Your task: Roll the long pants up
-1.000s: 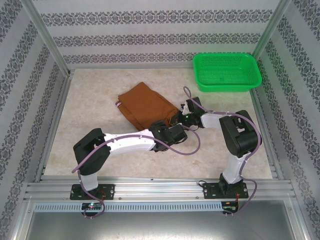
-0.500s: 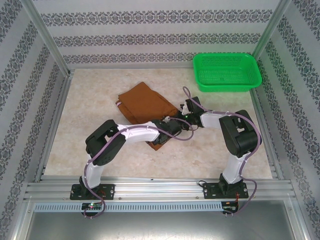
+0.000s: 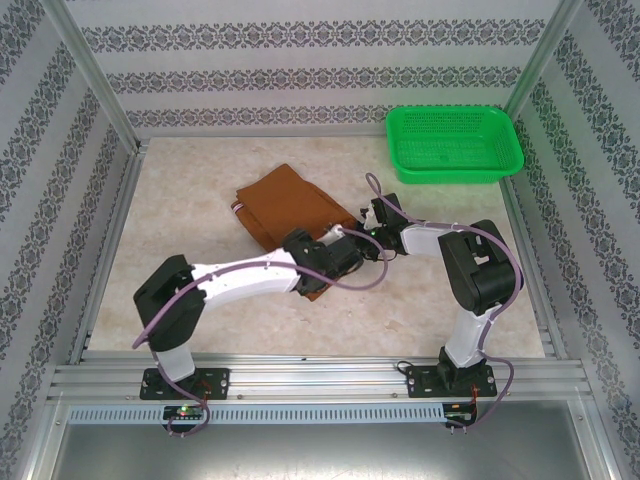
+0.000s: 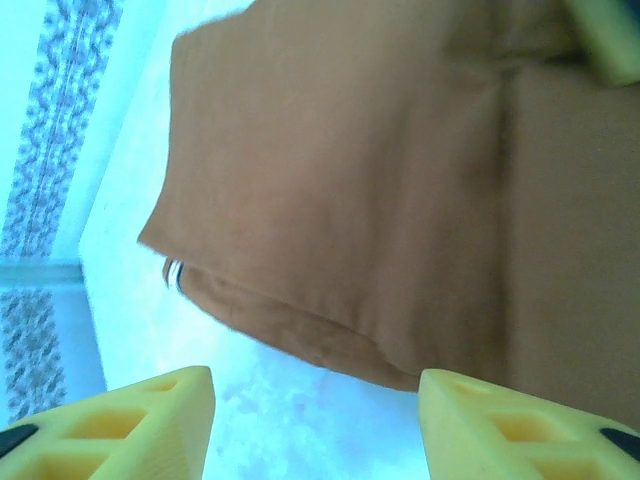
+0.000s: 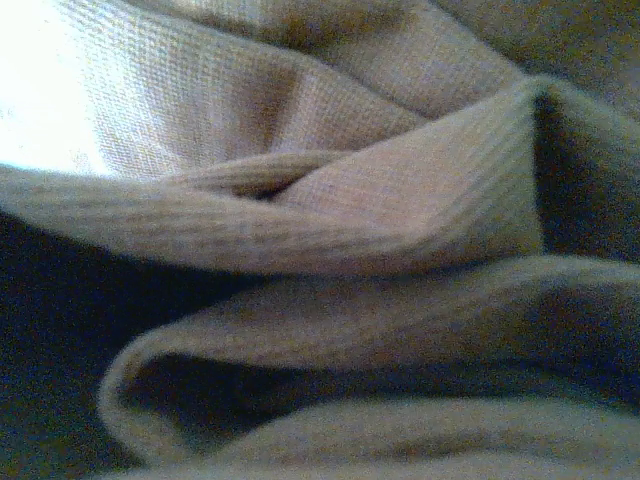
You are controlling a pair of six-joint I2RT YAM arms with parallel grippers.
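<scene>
your left arm (image 3: 245,275) and right arm (image 3: 462,345), white shells with black joints, purple cables (image 3: 370,182) looping along both, black bases (image 3: 185,383), your left tool (image 4: 315,430) with yellow latticed fingers (image 4: 130,420)

Folded long pants (image 4: 380,190) on pale table (image 4: 130,320), left gripper (image 4: 315,410) fingers spread

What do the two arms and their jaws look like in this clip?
Both match: the left arm and right arm have white link shells, black joints and black bases. A purple cable loops along each. The left wrist view shows yellow jaws with hollow cells.
</scene>
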